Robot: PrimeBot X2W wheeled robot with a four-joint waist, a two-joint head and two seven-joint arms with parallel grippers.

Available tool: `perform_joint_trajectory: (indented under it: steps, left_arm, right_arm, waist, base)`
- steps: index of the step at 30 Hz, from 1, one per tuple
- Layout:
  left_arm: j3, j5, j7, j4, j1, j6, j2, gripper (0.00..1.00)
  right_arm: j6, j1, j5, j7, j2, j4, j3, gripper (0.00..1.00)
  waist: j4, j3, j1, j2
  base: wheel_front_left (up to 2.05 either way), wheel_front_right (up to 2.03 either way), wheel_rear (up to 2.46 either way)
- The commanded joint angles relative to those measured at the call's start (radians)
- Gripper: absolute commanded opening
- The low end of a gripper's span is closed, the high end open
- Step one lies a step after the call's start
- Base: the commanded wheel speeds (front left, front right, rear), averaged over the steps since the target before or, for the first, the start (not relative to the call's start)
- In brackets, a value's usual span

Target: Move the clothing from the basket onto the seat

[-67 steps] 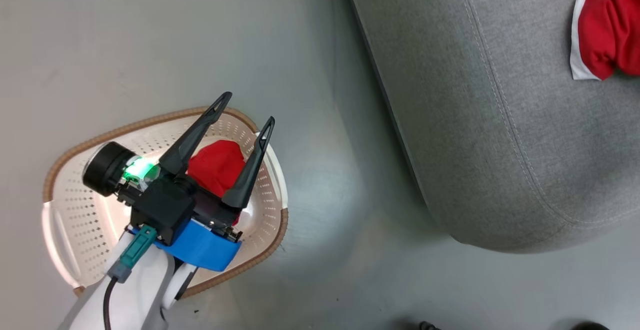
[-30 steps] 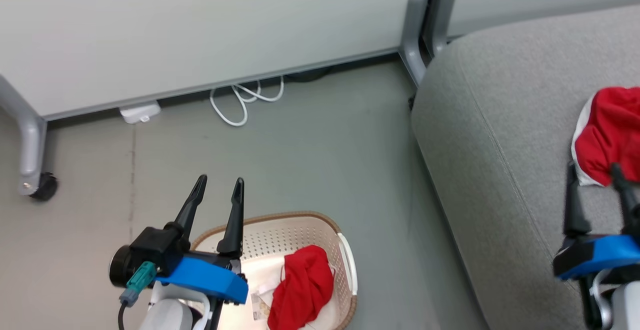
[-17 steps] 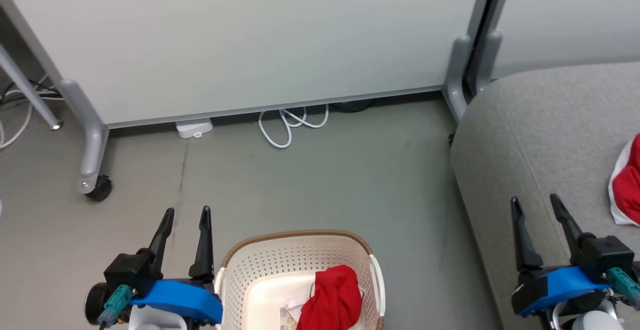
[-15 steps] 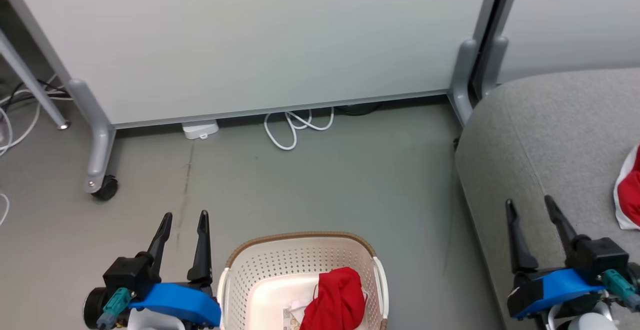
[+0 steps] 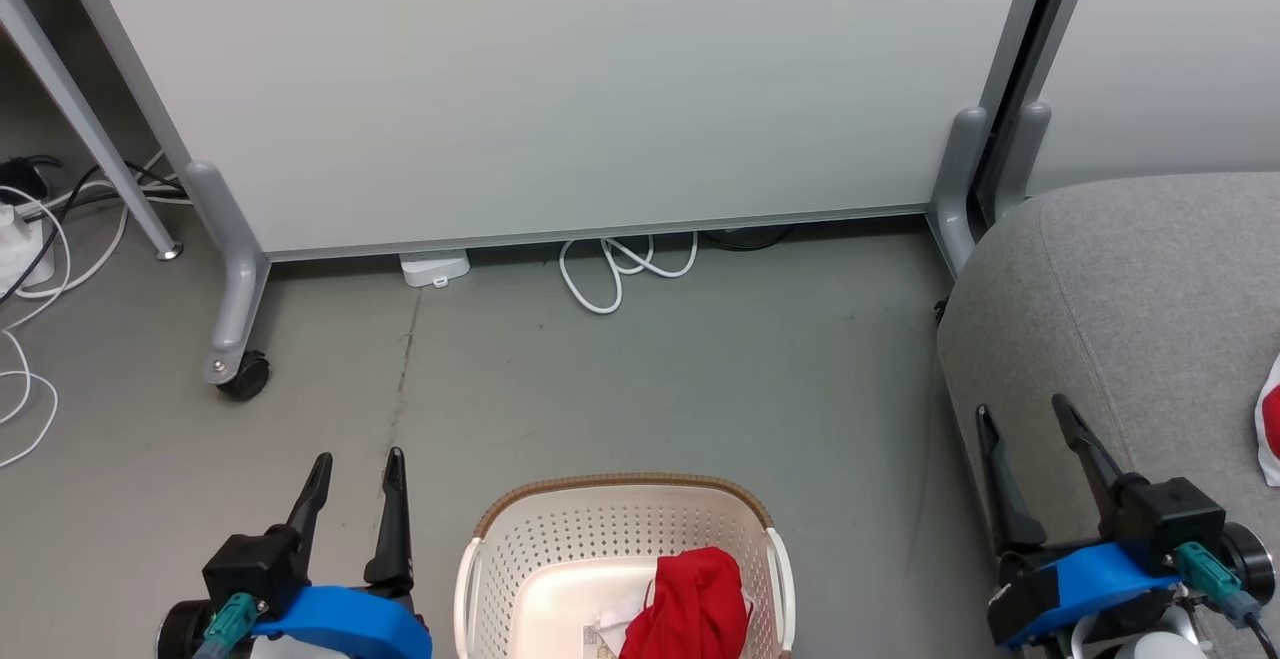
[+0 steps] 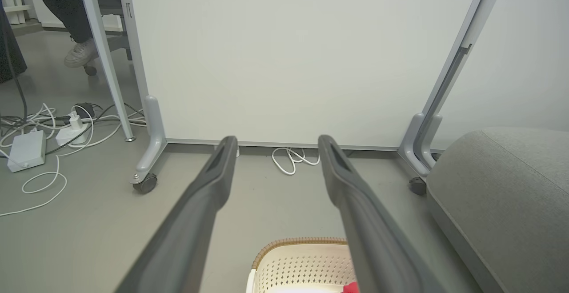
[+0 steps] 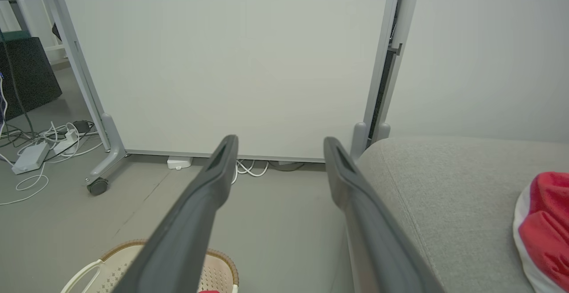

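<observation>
The cream basket (image 5: 620,487) with a brown rim stands on the floor at the bottom centre. In it lies one crumpled red piece of clothing (image 5: 690,609). A second red piece with white trim (image 7: 544,222) rests on the grey seat (image 5: 1130,289) at the right. My left gripper (image 5: 358,459) is open and empty, left of the basket and raised above the floor. My right gripper (image 5: 1022,407) is open and empty in front of the seat's near corner. The left wrist view looks along the open left gripper (image 6: 276,139) over the basket (image 6: 302,257).
A white partition panel (image 5: 560,89) on grey legs with a castor (image 5: 245,376) closes the back. White cables (image 5: 625,264) lie at its foot, with more cables and adapters (image 6: 31,146) on the left. A person's shoe (image 6: 80,54) shows behind the partition.
The head camera has lifted from looking down into the basket to facing the partition. My left gripper, earlier over the red garment in the basket, now stands left of it, empty.
</observation>
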Motion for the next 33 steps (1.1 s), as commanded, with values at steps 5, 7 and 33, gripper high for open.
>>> perform_joint_trajectory:
  steps: [5,7,33]
  left_arm:
    - [0.008,0.005,-0.003,-0.003,-0.006,-0.001,0.004,1.0]
    - [0.007,0.005,-0.003,-0.003,-0.006,-0.001,0.004,1.0]
    - [-0.046,-0.002,-0.003,0.012,-0.065,-0.001,0.009,1.0]
  right_arm:
    - [0.0,0.016,-0.015,0.007,0.003,0.0,0.012,1.0]
    - [0.0,0.017,-0.016,0.006,0.004,0.003,0.014,1.0]
    - [0.0,-0.085,0.006,-0.017,0.013,0.021,0.079,1.0]
  waist:
    - [-0.004,0.001,0.0,-0.0001]
    - [-0.006,0.001,0.0,-0.0001]
    - [-0.141,0.151,0.0,-0.0001]
  base:
    - [0.0,0.0,0.0]
    - [0.0,0.0,0.0]
    - [0.0,0.0,0.0]
